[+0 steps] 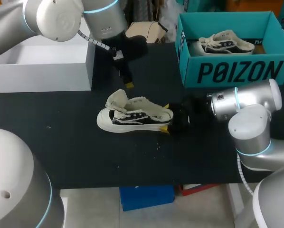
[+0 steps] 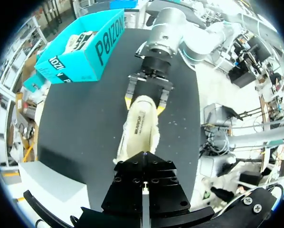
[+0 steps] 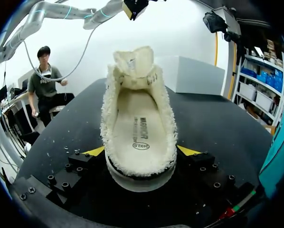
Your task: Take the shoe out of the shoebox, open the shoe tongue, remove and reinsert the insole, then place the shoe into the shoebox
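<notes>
While the shoe (image 1: 135, 116) lies on its sole on the tabletop (image 1: 75, 152), well clear of the shoebox (image 1: 232, 71), the work looks to be at the insole step. The tongue (image 3: 135, 61) stands pulled up and forward, and the insole (image 3: 139, 128) lies flat inside the open mouth. Whether it has yet been out and back I cannot tell.

The right gripper (image 1: 167, 118) comes in low and level from the right. Its yellow tips are spread to the heel's width and press on both sides, so it has the shoe clamped and steadied. The left arm reaches in from the far left corner with its wrist tipped downward. The left gripper (image 1: 128, 84) hangs above the toe end, apart from the shoe, with its fingers drawn together and nothing held.

If the insole is to come out, the left gripper would need to open, drop into the mouth behind the tongue, pinch the insole's edge and peel it up while the right keeps the heel pinned. A second shoe (image 1: 225, 42) lies in the shoebox, so room there is limited.
</notes>
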`<state>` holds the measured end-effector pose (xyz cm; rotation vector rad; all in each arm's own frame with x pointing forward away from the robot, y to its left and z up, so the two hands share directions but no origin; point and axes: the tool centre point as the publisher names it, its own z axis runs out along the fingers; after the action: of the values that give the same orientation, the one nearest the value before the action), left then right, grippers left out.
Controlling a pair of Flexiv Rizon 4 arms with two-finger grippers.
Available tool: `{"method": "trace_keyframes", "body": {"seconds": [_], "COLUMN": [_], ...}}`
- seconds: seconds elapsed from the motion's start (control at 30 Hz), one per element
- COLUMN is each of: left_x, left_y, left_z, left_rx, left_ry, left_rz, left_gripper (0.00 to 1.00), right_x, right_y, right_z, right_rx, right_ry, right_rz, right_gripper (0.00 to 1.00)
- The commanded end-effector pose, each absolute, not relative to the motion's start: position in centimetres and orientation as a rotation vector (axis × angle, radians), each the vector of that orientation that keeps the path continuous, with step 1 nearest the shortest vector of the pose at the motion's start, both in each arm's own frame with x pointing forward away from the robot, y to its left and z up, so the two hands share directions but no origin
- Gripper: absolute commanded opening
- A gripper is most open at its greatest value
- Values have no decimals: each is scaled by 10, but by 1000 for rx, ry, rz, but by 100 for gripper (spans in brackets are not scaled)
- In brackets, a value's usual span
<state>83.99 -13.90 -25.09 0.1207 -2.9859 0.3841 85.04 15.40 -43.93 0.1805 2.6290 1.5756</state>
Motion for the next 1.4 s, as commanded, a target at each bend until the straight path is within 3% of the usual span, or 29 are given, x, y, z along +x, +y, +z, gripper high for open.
{"method": "trace_keyframes", "body": {"seconds": [0.03, 0.67, 1.4], "left_x": [850, 854, 857], "left_y": [-147, -158, -163], "left_z": [-249, -256, -310], "left_rx": [-328, -401, -245], "left_ry": [-2761, -2763, -2817], "left_rz": [304, 242, 179], "left_gripper": [0, 0, 0], "right_x": [851, 851, 851], "right_y": [153, 153, 153], "right_z": [-440, -440, -440], "right_rx": [183, 183, 183], "right_ry": [2632, 2632, 2632], "right_rz": [1572, 1572, 1572], "right_gripper": [0, 0, 0]}}
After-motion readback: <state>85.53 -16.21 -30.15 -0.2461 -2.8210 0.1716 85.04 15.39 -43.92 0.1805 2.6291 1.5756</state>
